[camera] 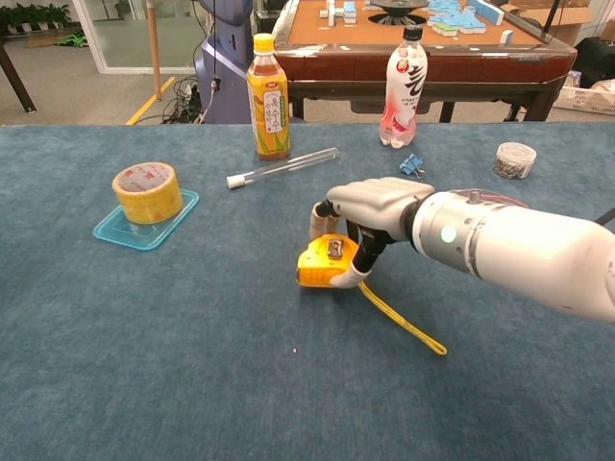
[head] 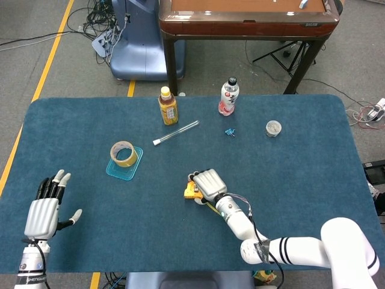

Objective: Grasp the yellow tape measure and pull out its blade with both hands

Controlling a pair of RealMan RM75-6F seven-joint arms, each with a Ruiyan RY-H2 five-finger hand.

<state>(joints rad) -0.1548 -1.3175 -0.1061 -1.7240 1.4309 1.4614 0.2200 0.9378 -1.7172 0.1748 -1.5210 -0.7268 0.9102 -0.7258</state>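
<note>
The yellow tape measure [camera: 321, 268] lies near the table's middle, tilted a little, with a clip on its top face. My right hand [camera: 373, 206] covers it from above: fingers curl down behind it and the thumb presses its near side, gripping it. A thin yellow strip [camera: 404, 323] trails from the case toward the right front. In the head view the right hand [head: 209, 183] hides part of the tape measure [head: 190, 191]. My left hand [head: 43, 213] hovers at the table's front left corner, fingers spread, holding nothing; the chest view does not show it.
A yellow tape roll [camera: 146, 191] sits on a teal tray [camera: 113, 230] at the left. Further back stand a yellow-capped bottle [camera: 269, 96] and a pink bottle [camera: 403, 88], with a clear tube [camera: 283, 166], a blue clip [camera: 413, 165] and a small jar [camera: 515, 158].
</note>
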